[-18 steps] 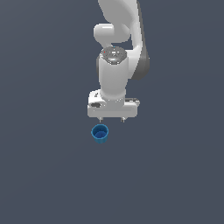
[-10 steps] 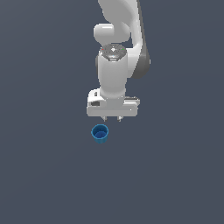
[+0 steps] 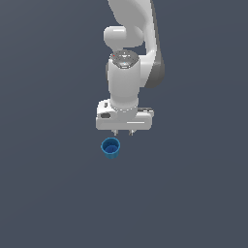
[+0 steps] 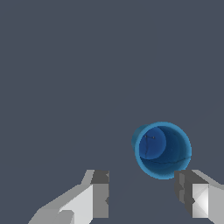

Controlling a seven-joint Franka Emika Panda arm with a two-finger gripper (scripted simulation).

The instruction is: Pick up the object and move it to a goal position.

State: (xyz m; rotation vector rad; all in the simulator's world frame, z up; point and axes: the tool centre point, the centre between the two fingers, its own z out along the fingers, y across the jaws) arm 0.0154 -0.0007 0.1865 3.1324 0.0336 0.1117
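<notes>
The blue cup (image 3: 111, 147) looks like smooth plastic, evenly coloured, with a soft sheen inside its hollow (image 4: 162, 149) and a paler rim. The gripper (image 3: 123, 132) and arm (image 3: 127, 77) have a smooth white shell, plastic-like, with a mild gloss on the rounded joints. The fingers (image 4: 99, 199) carry darker grey matt pads. The ground (image 3: 48, 193) is flat, matt slate-grey, without texture.
</notes>
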